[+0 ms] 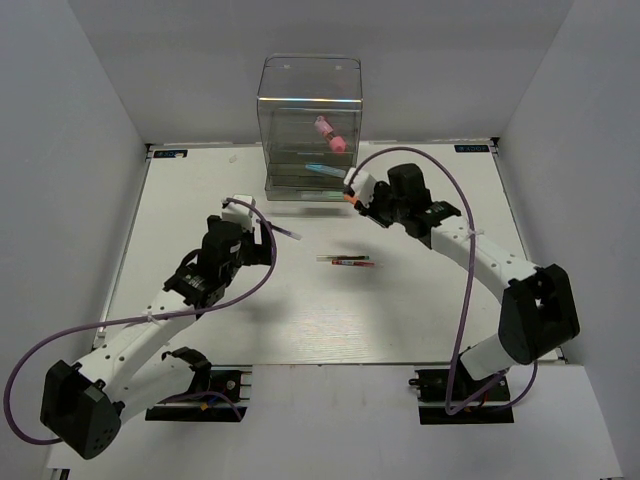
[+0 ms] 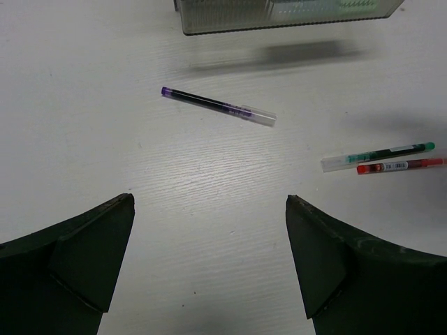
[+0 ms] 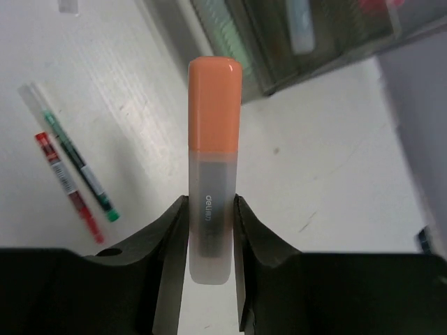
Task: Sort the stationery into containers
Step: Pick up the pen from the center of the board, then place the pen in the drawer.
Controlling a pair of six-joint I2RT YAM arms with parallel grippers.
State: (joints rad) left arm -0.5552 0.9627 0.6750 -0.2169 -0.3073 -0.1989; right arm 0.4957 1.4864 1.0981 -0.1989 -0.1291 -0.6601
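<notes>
So the right claw [image 3: 209, 206] is clamped on a white highlighter with an orange cap [image 3: 211, 167], with the cap pointing straight out past the fingertips. The clear drawer cabinet [image 3: 328, 42] sits just ahead of that claw, a bit to its right. A chunky pink marker [image 1: 331, 136] is already inside it. Off to the claw's left, a green pen [image 3: 73, 157] and a red pen [image 3: 66, 185] lie side by side on the tabletop [image 3: 126, 84]. The left claw [image 2: 208, 202] hangs wide open with nothing in it. A purple pen [image 2: 218, 106] lies ahead of it, well apart from its fingers.
</notes>
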